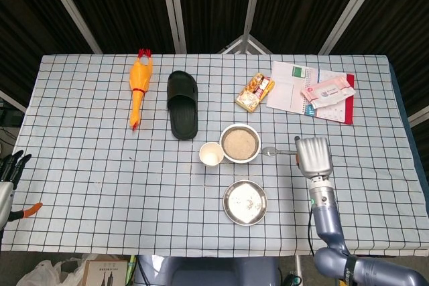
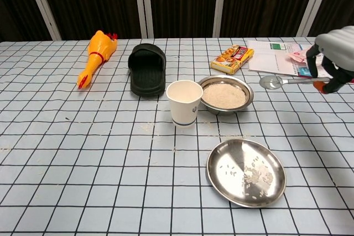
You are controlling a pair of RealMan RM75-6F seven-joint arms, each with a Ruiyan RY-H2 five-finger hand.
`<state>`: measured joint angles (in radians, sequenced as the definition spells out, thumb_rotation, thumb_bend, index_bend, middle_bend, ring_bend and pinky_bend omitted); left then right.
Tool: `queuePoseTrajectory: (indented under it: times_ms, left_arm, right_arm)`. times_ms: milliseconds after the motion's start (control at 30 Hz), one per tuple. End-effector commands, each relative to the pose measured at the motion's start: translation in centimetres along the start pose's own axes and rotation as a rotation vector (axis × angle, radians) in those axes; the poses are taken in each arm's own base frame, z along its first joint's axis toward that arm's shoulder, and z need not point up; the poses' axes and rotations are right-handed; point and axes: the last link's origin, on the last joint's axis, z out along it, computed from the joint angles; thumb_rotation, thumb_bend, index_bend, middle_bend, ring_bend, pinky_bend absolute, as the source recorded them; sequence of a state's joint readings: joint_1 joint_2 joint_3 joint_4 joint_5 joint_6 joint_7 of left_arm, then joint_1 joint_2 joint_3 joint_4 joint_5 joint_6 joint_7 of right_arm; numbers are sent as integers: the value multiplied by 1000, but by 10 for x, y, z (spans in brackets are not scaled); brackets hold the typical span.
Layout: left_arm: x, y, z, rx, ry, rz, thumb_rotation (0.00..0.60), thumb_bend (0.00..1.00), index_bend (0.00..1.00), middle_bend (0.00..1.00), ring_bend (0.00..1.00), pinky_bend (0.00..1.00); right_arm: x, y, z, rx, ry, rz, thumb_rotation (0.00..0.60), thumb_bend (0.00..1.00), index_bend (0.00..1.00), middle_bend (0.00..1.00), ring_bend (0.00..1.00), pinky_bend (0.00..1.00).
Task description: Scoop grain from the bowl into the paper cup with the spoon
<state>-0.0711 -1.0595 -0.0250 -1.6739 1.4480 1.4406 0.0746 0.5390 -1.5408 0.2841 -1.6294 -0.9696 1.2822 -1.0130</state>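
**Spoon held up beside the grain bowl**

The spoon (image 2: 282, 80) is gripped by its handle in the right hand (image 2: 330, 58), fingers curled around it, and it's carried level above the tabletop (image 1: 87, 165) with the scoop end pointing toward the bowl. In the head view the spoon's scoop (image 1: 269, 151) is seen just beside the bowl's rim, at about 3 o'clock from it; whether anything is in the scoop can't be told.

The bowl (image 2: 225, 95) is filled with pale grain and is sat near the middle of the tabletop. The paper cup (image 2: 184, 102) is stood upright just beside it, at roughly 8 o'clock from the bowl in the head view, close enough that contact can't be ruled in or out. A shallow steel plate (image 2: 246, 172) with a few stray grains on it is placed at 6 o'clock from the bowl, apart from it.

The left hand (image 1: 10, 165) is seen only at the far left edge of the head view, off the tabletop, fingers apart and nothing held.

Further back, a rubber chicken (image 1: 139, 89) and a black slipper (image 1: 182, 104) are laid side by side at about 10 o'clock, a snack packet (image 1: 254, 92) at 12 o'clock, and a notebook (image 1: 295, 87) with a pink pack (image 1: 327, 90) on it at 2 o'clock.
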Motion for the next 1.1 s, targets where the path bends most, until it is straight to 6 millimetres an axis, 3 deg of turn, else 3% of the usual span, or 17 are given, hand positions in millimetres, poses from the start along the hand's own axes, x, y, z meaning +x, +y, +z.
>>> queuePoseTrajectory:
  times_ms: [33,267,633,1100]
  left_arm:
    - [1,0,0,-1,-5,-4,600,0,0,0,0,0]
    - [2,-3,1,2,-14,-19,600,0,0,0,0,0]
    - [3,-4,3,2,-28,-40,600,0,0,0,0,0]
    - [4,-3,2,1,-43,-59,600,0,0,0,0,0]
  right_arm:
    - [11,-24,15,8,39,-88,600,676,633,831,987,1000]
    - [2,-53,31,25,67,-233,600,677,633,831,987,1000]
    - [-20,-74,40,28,90,-416,600,677,637,831,987,1000]
    - [-17,-101,48,47,193,-525,600,697,637,831,987,1000]
